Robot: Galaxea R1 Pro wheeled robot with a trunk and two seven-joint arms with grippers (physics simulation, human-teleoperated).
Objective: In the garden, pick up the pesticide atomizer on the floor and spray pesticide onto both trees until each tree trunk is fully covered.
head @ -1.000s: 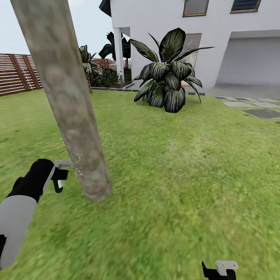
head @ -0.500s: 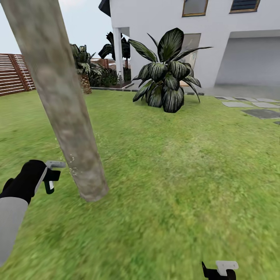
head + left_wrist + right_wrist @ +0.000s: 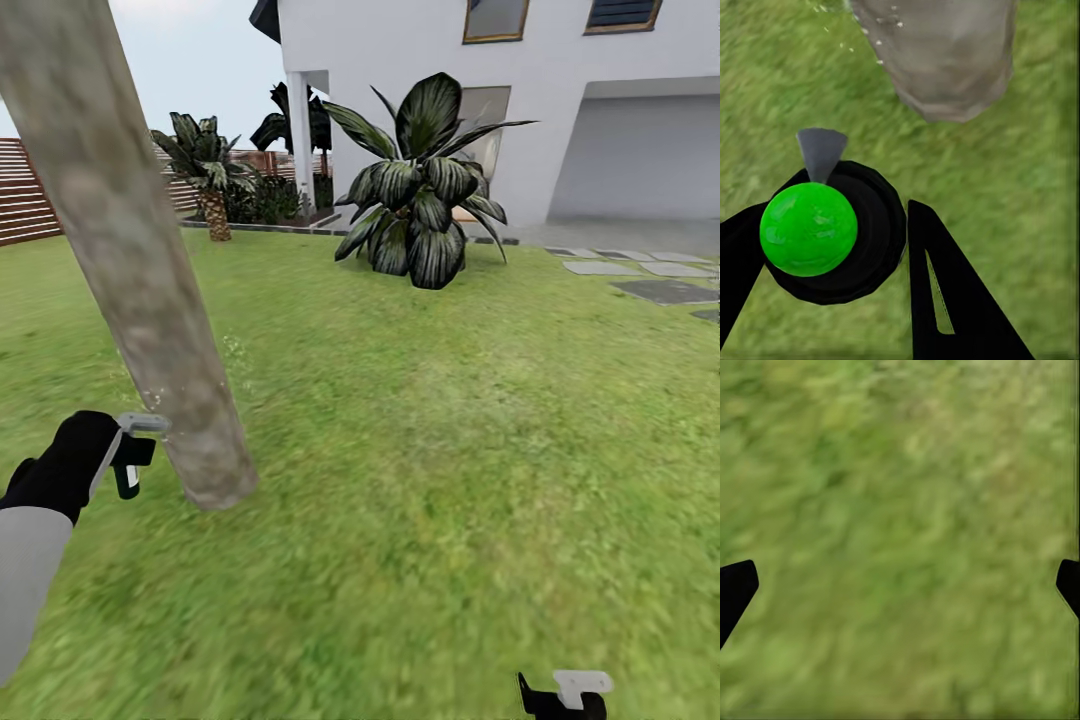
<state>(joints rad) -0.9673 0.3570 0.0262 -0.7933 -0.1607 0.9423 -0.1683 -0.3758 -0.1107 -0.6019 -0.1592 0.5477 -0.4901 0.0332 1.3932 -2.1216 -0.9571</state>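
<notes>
The thick mottled grey-brown tree trunk (image 3: 150, 300) leans across the left of the head view, its base in the grass floor (image 3: 450, 480). My left gripper (image 3: 135, 455) is shut on the pesticide atomizer (image 3: 128, 468), whose pale grey head (image 3: 143, 424) points at the lower trunk, with a clear gap between them. In the left wrist view the atomizer (image 3: 810, 229) shows end-on as a green disc in a black ring between my black fingers (image 3: 945, 292), with the trunk (image 3: 945, 52) just ahead and whitish pesticide specks (image 3: 874, 37) on its edge. My right gripper (image 3: 565, 692) hangs open over bare grass (image 3: 900, 510).
A large dark broad-leaved plant (image 3: 420, 200) stands mid-lawn before a white house (image 3: 560, 90). A small palm (image 3: 208, 180) and the brown slat fence (image 3: 25, 200) lie at the far left. Grey stone slabs (image 3: 665, 288) sit at the right. Open lawn stretches to the right of the trunk.
The camera has shifted, so the trunk now sits further left in the picture and the small palm shows beside it. The left hand drew back from the trunk, then came nearer to it again.
</notes>
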